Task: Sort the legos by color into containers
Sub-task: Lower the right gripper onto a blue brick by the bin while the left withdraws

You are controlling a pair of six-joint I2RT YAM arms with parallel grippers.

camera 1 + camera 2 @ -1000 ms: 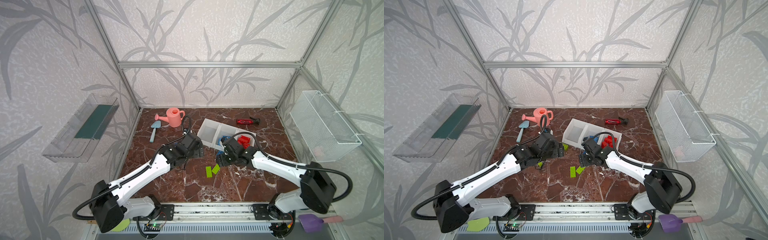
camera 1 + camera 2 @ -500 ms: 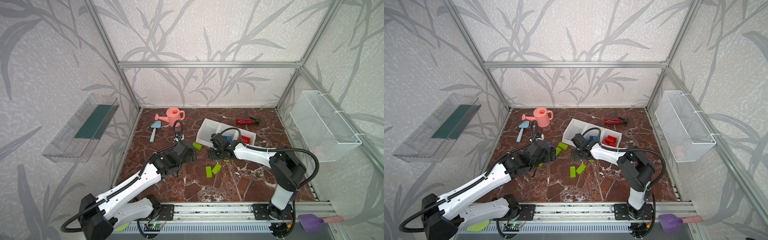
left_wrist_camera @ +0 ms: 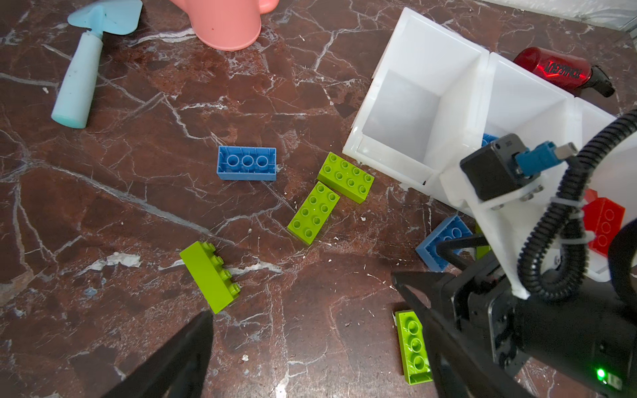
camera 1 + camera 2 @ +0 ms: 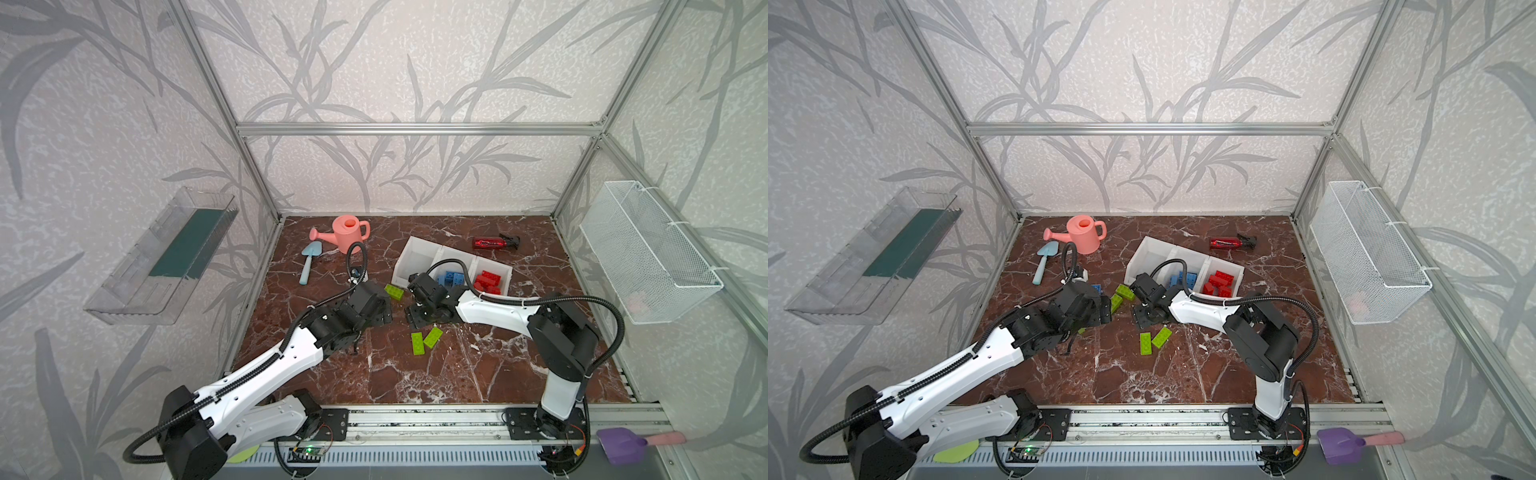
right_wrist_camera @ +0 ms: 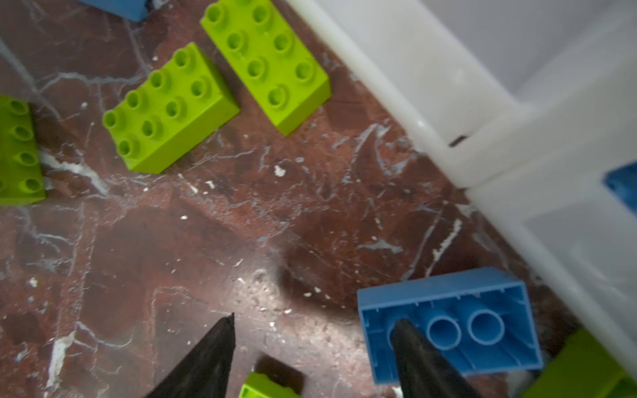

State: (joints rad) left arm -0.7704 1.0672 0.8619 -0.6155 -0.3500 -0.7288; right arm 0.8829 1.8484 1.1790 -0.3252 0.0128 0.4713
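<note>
Nearest the front edge of the tabletop [image 4: 457,374], two green legos [image 4: 417,343] are lying just beside each other, one pointing almost straight to the back edge, the other leaning rightward. Just behind them, we are holding the right gripper [image 5: 312,318] low with its jaws apart and nothing clamped. One fingertip is covering the end of a blue brick [image 5: 448,327] because, as we are judging, this brick is the next one for picking. It is lying hollow side up, its long axis oblique to the front wall of the containers [image 3: 431,58], with one short end pointing toward that wall. On the left, the left gripper [image 3: 301,296] is hanging wide open and empty beside a green brick [image 3: 210,275] that is resting on its side, studs pointing sideways. Farther back, the containers are standing slanted toward the back edge. The left bin is empty, and we are thinking it is waiting for green, while blue and red legos are already filling the middle and right bins.
</note>
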